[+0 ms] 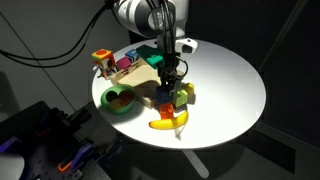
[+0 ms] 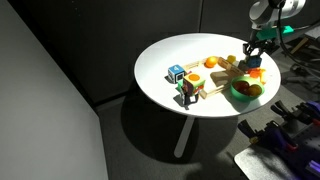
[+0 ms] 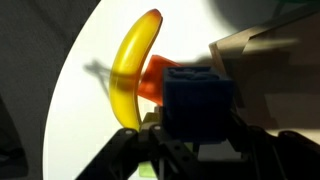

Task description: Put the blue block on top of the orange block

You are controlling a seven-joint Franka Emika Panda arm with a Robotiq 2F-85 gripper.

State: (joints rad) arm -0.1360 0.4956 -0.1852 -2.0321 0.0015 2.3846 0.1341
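In the wrist view my gripper (image 3: 198,138) is shut on the dark blue block (image 3: 198,98), which fills the space between the jaws. The orange block (image 3: 155,80) lies on the white table just beyond and left of the blue block, touching the yellow banana (image 3: 135,65). The blue block hides part of it. In both exterior views the gripper (image 1: 170,86) (image 2: 252,55) hangs low over the cluster of objects near the banana (image 1: 165,123).
A wooden board (image 3: 262,62) (image 1: 148,82) lies close on one side of the blocks. A green bowl (image 1: 120,101) (image 2: 244,91) holds fruit. A green block (image 1: 190,96), toy blocks (image 2: 176,73) and an orange fruit (image 2: 211,62) stand on the round white table (image 1: 230,80).
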